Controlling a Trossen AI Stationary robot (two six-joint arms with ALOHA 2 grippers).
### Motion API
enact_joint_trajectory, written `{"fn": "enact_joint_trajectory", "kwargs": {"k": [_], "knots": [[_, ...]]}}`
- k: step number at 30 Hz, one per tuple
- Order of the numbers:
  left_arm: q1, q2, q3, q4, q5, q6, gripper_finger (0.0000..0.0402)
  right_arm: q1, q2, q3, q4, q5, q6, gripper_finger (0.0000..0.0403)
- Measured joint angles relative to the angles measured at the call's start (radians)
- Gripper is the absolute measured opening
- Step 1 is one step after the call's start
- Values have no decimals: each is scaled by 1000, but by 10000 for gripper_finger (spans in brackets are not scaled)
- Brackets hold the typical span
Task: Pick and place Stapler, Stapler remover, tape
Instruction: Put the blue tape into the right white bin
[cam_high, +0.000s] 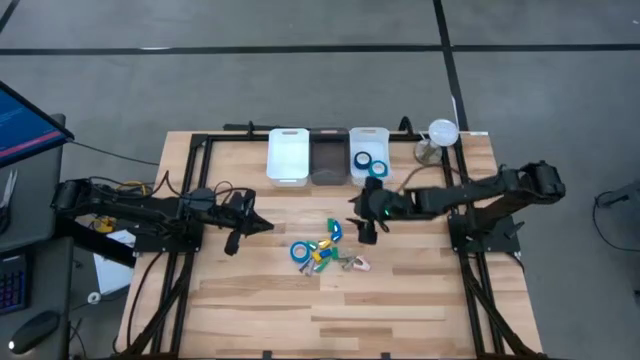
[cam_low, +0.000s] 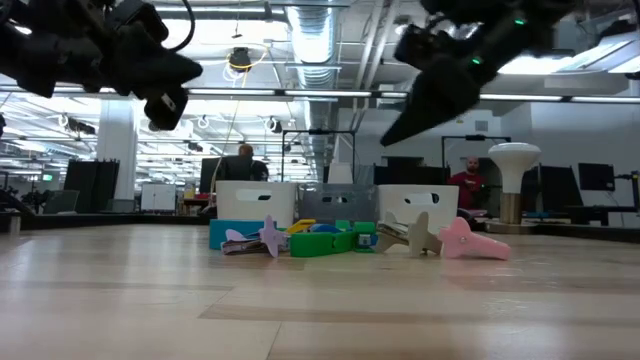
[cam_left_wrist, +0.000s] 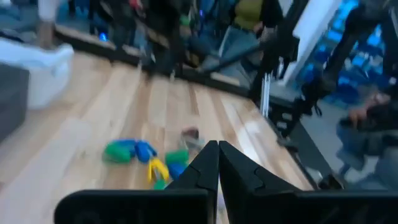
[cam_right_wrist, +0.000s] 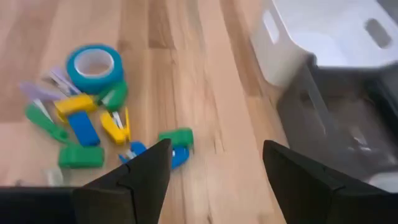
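A small heap lies mid-table: one blue tape roll (cam_high: 299, 250) (cam_right_wrist: 94, 64), little green, blue and yellow staplers (cam_high: 326, 248) (cam_right_wrist: 81, 127), and pale pink and lilac stapler removers (cam_high: 356, 264) (cam_low: 470, 241). Two more blue tape rolls (cam_high: 369, 161) lie in the right-hand white bin (cam_high: 369, 133) at the far edge. My right gripper (cam_high: 365, 231) (cam_right_wrist: 216, 149) hangs open above the table between the heap and the bins, holding nothing. My left gripper (cam_high: 267, 226) (cam_left_wrist: 217, 150) is shut and empty, raised to the left of the heap.
Three bins stand in a row at the far edge: a white one (cam_high: 287, 156) (cam_right_wrist: 323, 37), a dark one (cam_high: 327, 157) (cam_right_wrist: 348, 130) and the white one with the tape. A white lamp-like stand (cam_high: 440, 135) is at the far right corner. Bare wood stretches toward the near edge.
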Motion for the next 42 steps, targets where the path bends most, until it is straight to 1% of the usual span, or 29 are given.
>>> {"fn": "enact_joint_trajectory", "kwargs": {"k": [3, 5, 7, 9, 13, 19, 24, 27, 30, 33, 38, 42], "knots": [[0, 0, 0, 28, -72, 7, 4, 75, -33, -77, 50, 104, 41, 244], [0, 0, 0, 33, -133, 83, 4, 114, -45, -117, 50, 134, 93, 244], [0, 0, 0, 34, -171, 161, 4, 147, -51, -148, 53, 160, 154, 244], [0, 0, 0, 39, -189, 171, 4, 172, -51, -167, 57, 174, 185, 244], [0, 2, 0, 59, -192, 173, 4, 204, -40, -184, 67, 210, 182, 244], [0, 56, 0, 64, -224, 149, 12, 192, -41, -185, 81, 219, 155, 244], [-4, 129, 0, 74, -223, 150, 47, 183, -42, -185, 84, 214, 155, 244], [-21, 176, 1, 114, -223, 157, 74, 183, -42, -185, 84, 214, 155, 244], [-53, 222, 19, 129, -223, 203, 96, 183, -42, -185, 84, 213, 155, 244], [-90, 271, 56, 134, -223, 264, 109, 183, -42, -185, 85, 213, 155, 244], [-147, 372, 116, 135, -223, 381, 116, 183, -42, -185, 85, 210, 155, 244], [-182, 471, 149, 135, -223, 440, 116, 183, -42, -185, 85, 210, 155, 244]]}}
